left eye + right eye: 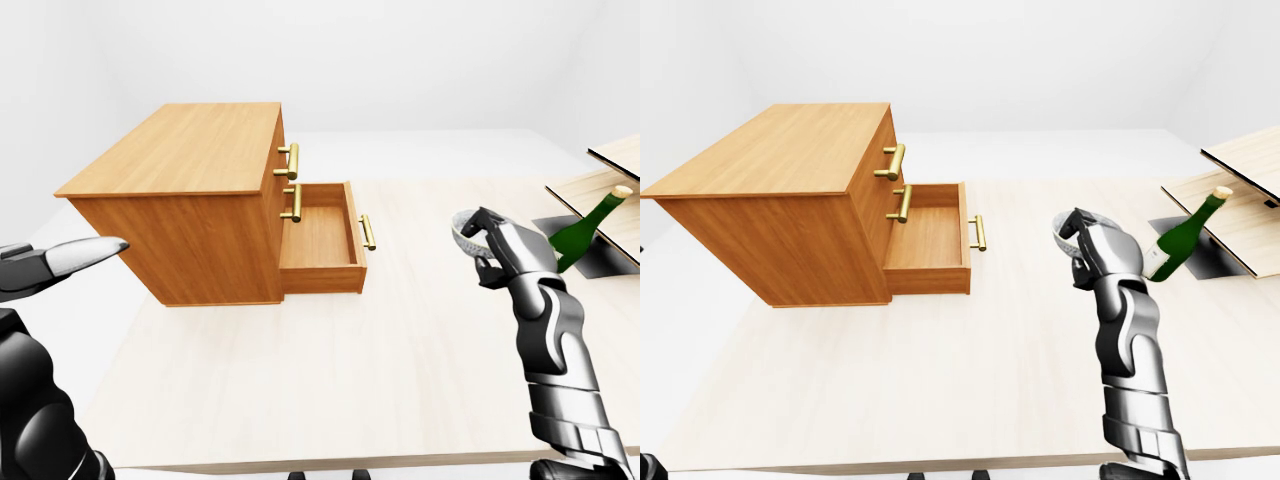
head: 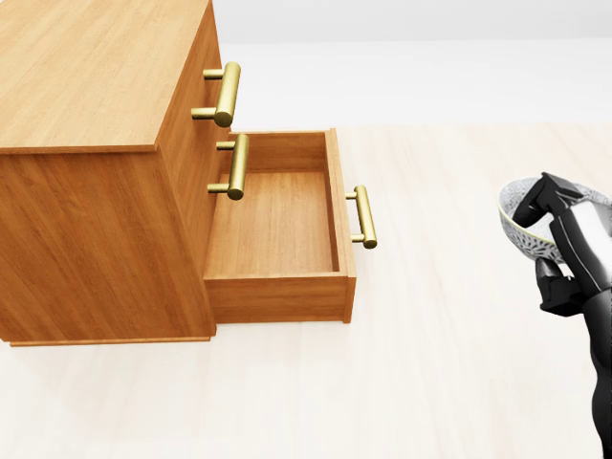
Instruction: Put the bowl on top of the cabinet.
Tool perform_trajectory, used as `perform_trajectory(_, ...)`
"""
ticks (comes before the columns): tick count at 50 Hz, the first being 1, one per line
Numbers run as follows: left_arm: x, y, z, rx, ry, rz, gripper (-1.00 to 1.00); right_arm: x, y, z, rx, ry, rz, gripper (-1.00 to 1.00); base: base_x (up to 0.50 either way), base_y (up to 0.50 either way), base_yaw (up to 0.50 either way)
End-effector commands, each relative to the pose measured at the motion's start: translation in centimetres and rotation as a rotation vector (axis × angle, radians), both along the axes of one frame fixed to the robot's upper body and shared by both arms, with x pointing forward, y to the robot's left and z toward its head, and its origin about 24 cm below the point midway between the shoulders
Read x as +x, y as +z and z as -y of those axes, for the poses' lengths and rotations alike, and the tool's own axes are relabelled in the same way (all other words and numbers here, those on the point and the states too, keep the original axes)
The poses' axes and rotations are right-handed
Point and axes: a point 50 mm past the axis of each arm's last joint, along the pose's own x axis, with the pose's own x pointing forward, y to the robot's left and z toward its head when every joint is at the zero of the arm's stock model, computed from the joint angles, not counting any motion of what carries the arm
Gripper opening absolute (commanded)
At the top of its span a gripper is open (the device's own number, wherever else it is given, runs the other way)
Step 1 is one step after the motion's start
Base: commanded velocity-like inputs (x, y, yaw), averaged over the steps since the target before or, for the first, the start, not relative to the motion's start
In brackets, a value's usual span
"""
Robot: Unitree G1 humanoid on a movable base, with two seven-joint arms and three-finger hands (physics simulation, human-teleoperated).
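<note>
The wooden cabinet (image 1: 185,155) stands on the table at the left of the left-eye view, its flat top bare. Its lowest drawer (image 2: 277,225) is pulled out and holds nothing; brass handles show on the drawer fronts. A small white patterned bowl (image 2: 519,228) hangs above the table at the right edge of the head view, right of the drawer. My right hand (image 2: 562,244) is shut on its rim, with the fingers (image 2: 574,229) hiding much of the bowl. My left hand (image 1: 75,258) is open at the left edge of the left-eye view, beside the cabinet's left end.
A green bottle (image 1: 588,226) leans at the right of the left-eye view, just beyond my right hand. Tilted wooden boards (image 1: 605,185) and a dark square lie behind it. The pale table (image 1: 380,350) spreads below the cabinet, its near edge at the bottom.
</note>
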Motion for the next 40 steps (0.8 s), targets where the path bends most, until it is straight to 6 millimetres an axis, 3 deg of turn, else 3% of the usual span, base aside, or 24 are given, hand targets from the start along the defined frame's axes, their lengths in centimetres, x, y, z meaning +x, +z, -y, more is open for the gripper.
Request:
perform_trajectory(1,0.0,0.0,0.0,0.001,0.0,-0.001,0.89,1.2,3.4,-1.6,-0.053,0.058,0.064,-1.0,0.0,0.0,0.0)
perform_trajectory(40,0.1,0.0,0.0,0.0,-0.002,-0.002,0.9,5.9,7.6,-6.3,-0.107,0.172,0.111,-1.0,0.0,0.0,0.0)
